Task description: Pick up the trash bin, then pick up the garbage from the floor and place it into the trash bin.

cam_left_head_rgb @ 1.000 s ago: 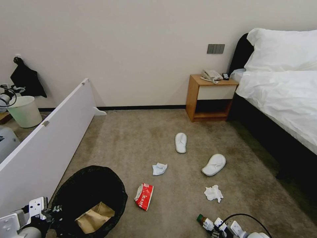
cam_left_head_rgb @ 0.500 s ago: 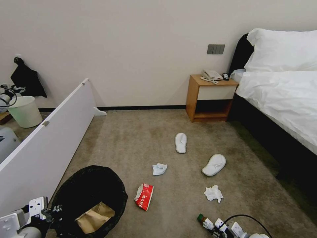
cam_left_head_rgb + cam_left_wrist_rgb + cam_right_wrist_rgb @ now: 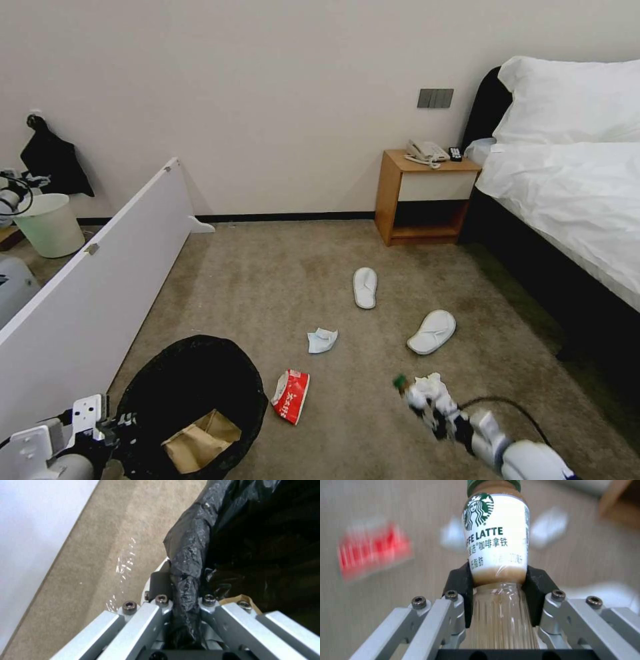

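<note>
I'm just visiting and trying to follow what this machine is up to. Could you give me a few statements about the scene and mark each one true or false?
1. The right gripper is shut on a coffee bottle. True.
2. The left gripper pinches the rim of the trash bin, which is lined with a black bag. True.
3. The trash bin is empty. False: a brown cardboard scrap lies inside it.
4. Both slippers sit on the bed. False: one slipper and the other slipper lie on the carpet.
5. A red-and-white wrapper lies on the floor beside the bin. True.
6. The nightstand holds a lamp. False: it holds a telephone.
</note>
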You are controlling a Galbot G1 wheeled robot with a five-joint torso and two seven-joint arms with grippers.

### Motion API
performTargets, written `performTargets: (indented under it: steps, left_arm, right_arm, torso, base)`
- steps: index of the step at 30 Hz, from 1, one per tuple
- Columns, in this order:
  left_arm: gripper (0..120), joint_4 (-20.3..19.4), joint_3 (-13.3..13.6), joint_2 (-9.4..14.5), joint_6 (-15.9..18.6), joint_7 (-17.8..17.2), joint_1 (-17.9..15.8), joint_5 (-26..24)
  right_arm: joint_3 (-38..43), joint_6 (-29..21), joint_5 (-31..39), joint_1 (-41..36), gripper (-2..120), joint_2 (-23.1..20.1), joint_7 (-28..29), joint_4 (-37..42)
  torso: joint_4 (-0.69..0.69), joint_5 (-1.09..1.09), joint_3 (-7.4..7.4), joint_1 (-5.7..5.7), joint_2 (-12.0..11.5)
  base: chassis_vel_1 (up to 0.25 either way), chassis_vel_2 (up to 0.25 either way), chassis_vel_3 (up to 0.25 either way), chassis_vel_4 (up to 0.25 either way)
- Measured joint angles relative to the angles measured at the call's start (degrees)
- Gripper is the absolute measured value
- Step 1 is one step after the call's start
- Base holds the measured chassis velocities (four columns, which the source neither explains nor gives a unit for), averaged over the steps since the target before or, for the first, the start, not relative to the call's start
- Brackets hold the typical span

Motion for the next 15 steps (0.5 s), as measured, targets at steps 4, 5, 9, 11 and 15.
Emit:
performTargets:
  steps: [4,5,9,11,15]
  left_arm:
    - [2,-0.05,0.28,0.44,0.00,0.02,0.05,-0.07]
    - [2,-0.06,0.40,0.49,0.00,0.01,-0.13,-0.10]
    - [2,-0.12,0.65,0.45,0.00,0.01,-0.29,-0.14]
    - [2,-0.13,0.67,0.36,0.00,-0.01,-0.18,-0.09]
    - [2,-0.19,0.57,0.38,0.00,-0.02,0.16,0.04]
  right_arm:
    - [1.60,0.97,4.54,0.98,29,0.15,0.28,5.12]
    - [1.67,2.00,6.77,1.87,29,0.18,0.33,7.16]
    - [-0.30,5.55,12.74,6.13,29,0.38,0.30,11.55]
    - [-2.42,6.28,16.91,8.77,29,0.49,0.20,13.76]
    - [-6.75,6.32,24.57,13.79,29,0.73,-0.33,17.34]
  torso:
    - [0.00,-0.02,0.00,0.00,0.00]
    - [-0.02,0.00,0.00,0.00,0.00]
    - [-0.01,-0.01,0.00,0.00,0.00]
    - [0.01,0.00,0.00,0.00,0.00]
    - [-0.02,0.01,0.00,0.00,0.00]
  base:
    - [0.000,0.000,0.000,0.000]
    - [0.000,0.000,0.000,0.000]
    - [0.000,0.000,0.000,0.000]
    - [0.000,0.000,0.000,0.000]
    - [0.000,0.000,0.000,0.000]
